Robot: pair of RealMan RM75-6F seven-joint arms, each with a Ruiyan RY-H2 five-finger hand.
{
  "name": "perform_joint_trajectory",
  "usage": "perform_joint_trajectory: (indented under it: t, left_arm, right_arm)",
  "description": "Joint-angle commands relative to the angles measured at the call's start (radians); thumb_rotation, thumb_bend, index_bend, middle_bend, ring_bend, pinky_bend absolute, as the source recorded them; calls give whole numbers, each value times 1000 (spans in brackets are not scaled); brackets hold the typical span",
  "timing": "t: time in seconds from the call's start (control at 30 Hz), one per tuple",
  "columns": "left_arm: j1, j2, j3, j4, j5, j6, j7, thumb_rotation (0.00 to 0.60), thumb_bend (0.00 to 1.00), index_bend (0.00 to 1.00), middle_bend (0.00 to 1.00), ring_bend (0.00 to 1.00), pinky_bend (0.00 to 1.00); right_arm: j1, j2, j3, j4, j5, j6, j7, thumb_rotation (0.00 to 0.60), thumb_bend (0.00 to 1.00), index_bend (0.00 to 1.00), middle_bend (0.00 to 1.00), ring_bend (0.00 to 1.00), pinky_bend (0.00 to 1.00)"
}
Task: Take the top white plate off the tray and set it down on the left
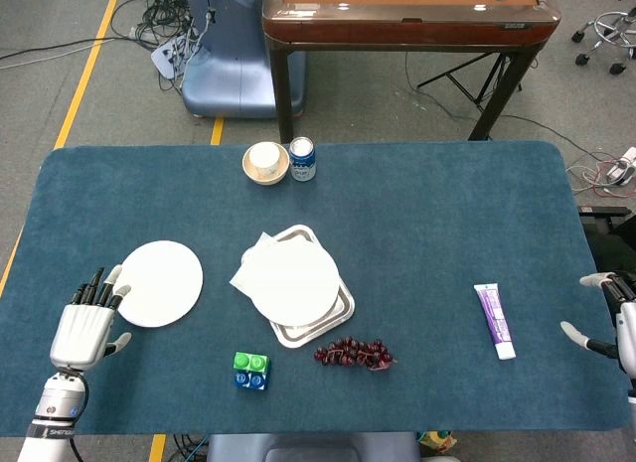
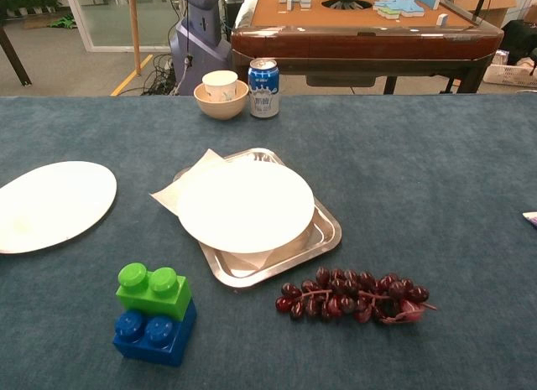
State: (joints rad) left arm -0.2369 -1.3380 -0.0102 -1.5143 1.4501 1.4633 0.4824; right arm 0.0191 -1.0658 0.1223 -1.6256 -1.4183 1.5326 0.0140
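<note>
A white plate lies flat on the blue table cloth, left of the tray. The metal tray in the middle holds another white plate over a sheet of white paper. My left hand hovers at the table's near left, below and left of the set-down plate, fingers spread, holding nothing; the chest view does not show it. My right hand stays at the far right edge, fingers apart and empty.
A bowl with a cup and a blue can stand at the back. A green-and-blue block and grapes lie in front of the tray. A purple tube lies to the right.
</note>
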Motion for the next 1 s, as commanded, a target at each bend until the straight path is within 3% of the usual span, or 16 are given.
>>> perform_joint_trajectory:
  t: [0.03,0.57,1.0]
  left_arm:
    - [23,23,12,-24,6,18,-33,600,112,266,105,11,212]
    - [114,53,33,-63,66,120,-92,600,112,323,124,40,213]
    - [124,69,7,-77,44,97,-96,600,112,323,124,40,212]
  right_arm:
    - [2,-3,-1,0,2,-3,-7,600,0,360,343,214,228]
    - [14,-21,-8,7,-6,-17,-43,600,0,360,344,214,230]
    - [26,-23,-6,18,6,-41,-43,600,0,360,344,214,230]
